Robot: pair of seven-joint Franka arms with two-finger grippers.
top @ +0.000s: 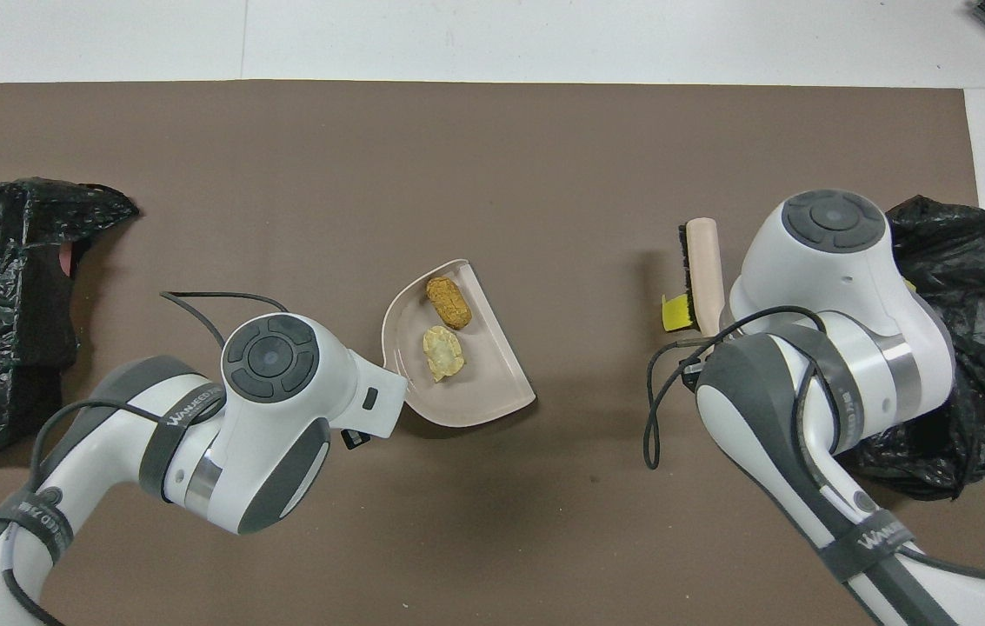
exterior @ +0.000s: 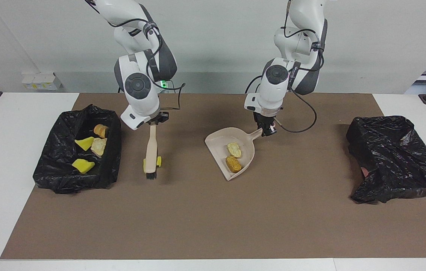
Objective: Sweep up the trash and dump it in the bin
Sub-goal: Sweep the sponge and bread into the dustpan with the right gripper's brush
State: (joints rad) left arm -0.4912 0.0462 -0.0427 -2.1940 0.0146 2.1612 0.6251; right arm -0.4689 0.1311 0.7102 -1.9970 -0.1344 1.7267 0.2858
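Note:
My left gripper (exterior: 268, 129) is shut on the handle of the beige dustpan (exterior: 216, 141), which lies low over the middle of the mat. In the pan lie two pieces of trash: a pale lump (exterior: 234, 149) and an orange-brown lump (exterior: 233, 164); both also show in the overhead view (top: 442, 353) (top: 448, 301). My right gripper (exterior: 154, 122) is shut on the handle of the brush (exterior: 151, 148), held up above the mat beside the black-lined bin (exterior: 58, 165) at the right arm's end. That bin holds several yellow and tan scraps (exterior: 84, 143).
A second black-bagged bin (exterior: 393, 158) stands at the left arm's end of the brown mat (exterior: 213, 218). A yellow scrap lies on the mat by the brush. In the overhead view the arms hide both grippers and much of the bin (top: 970, 261).

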